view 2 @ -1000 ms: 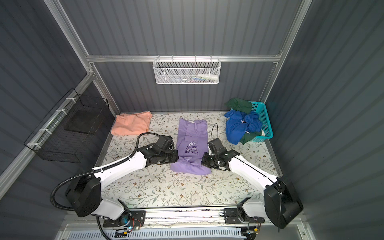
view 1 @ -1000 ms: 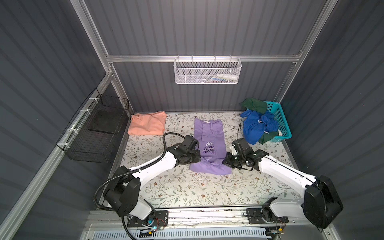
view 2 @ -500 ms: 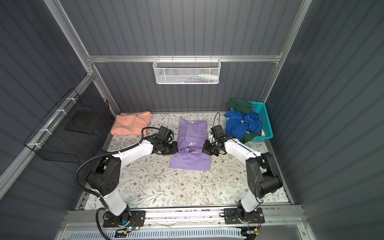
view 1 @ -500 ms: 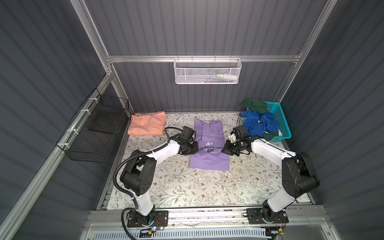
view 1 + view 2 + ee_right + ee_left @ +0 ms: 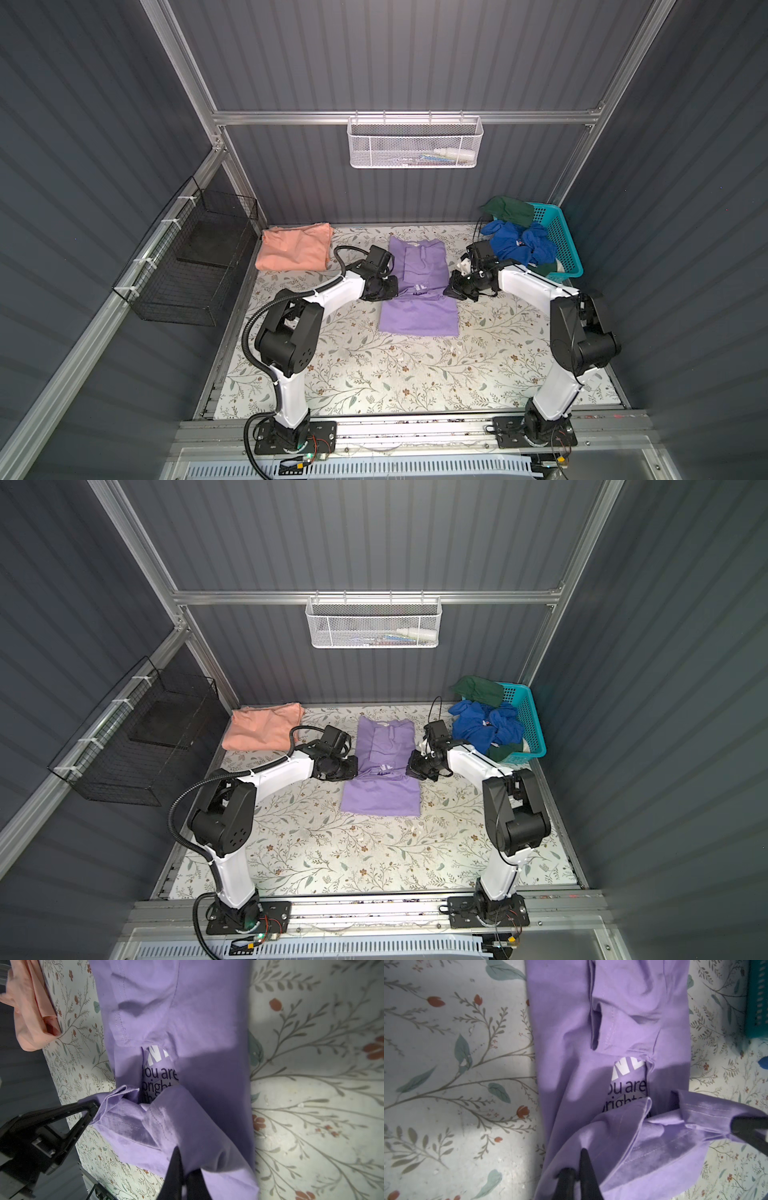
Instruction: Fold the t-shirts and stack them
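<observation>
1. While the left fingers (image 5: 584, 1167) and right fingers (image 5: 176, 1167) each grip a hem corner, the lavender-purple cotton t-shirt (image 5: 417, 266) lies on the floral desk (image 5: 374, 365).
2. Its long axis runs away from the arms; the collar lies beyond both grips, equally near.

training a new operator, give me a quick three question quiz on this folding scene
1. True or false: the left pincer and right pincer are both shut on the lavender t-shirt.
2. The salmon t-shirt lies: A in the far left corner, B between the arm bases, C over the lavender one.
3. Fill in: blue clothes spill from the ___ basket.
Key: 1 true; 2 A; 3 turquoise.
</observation>
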### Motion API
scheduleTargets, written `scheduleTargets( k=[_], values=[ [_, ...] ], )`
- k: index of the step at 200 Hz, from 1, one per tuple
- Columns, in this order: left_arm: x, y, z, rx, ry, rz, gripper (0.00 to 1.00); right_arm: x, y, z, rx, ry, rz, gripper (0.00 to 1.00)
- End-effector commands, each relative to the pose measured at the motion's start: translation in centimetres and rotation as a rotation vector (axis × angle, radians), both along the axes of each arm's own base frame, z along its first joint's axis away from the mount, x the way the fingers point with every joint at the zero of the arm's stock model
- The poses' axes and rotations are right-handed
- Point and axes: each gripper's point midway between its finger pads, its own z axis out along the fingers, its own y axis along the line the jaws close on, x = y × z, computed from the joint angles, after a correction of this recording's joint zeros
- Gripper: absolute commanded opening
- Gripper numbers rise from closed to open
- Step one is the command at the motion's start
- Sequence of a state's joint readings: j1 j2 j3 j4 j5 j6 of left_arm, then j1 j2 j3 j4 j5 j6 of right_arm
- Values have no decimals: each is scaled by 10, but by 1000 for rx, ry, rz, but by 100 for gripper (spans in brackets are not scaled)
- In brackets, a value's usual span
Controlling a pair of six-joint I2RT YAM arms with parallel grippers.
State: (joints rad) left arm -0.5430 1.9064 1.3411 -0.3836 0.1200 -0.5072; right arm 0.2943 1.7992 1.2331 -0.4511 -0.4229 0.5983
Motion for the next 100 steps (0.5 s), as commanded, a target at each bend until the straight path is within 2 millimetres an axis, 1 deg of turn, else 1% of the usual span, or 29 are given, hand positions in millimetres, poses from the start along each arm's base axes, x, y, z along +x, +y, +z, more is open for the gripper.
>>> scheduleTargets(
  k=[1,15,36,38,41,59,74,76,78,81,84,88,89,100],
  values=[
    [8,2,-1,29,-9,-17,0,7,-1,0,-7,7,14,0],
    [13,3,-3,40,-15,-13,0,9,0,-4,-11,15,14,0],
    [14,7,-13,67,-3,-15,0,13,-1,-7,-12,22,11,0],
    [21,3,-4,55,-26,-12,0,13,-1,-8,-12,23,11,0],
    [24,2,-2,52,-33,-11,0,15,-1,-8,-12,22,12,0],
    [29,2,-5,50,-29,-7,0,20,-2,-9,-13,24,10,0],
    [37,-2,-4,35,-34,-12,0,25,-3,-10,-13,29,7,0],
    [38,-3,-4,30,-36,-15,0,25,-3,-10,-12,30,6,3],
    [40,-4,-3,25,-38,-18,1,26,-3,-11,-11,31,6,9],
    [41,-5,-2,17,-37,-24,8,27,-3,-10,-9,36,2,16],
    [43,-6,0,9,-34,-29,17,27,-2,-10,-4,42,4,25],
    [46,-6,2,0,-28,-33,28,25,-2,-9,1,59,1,32],
    [46,-6,1,0,-23,-33,30,25,-2,-8,4,62,1,33],
    [54,-4,12,-15,-17,-35,35,20,3,2,48,57,8,45]
  ],
)
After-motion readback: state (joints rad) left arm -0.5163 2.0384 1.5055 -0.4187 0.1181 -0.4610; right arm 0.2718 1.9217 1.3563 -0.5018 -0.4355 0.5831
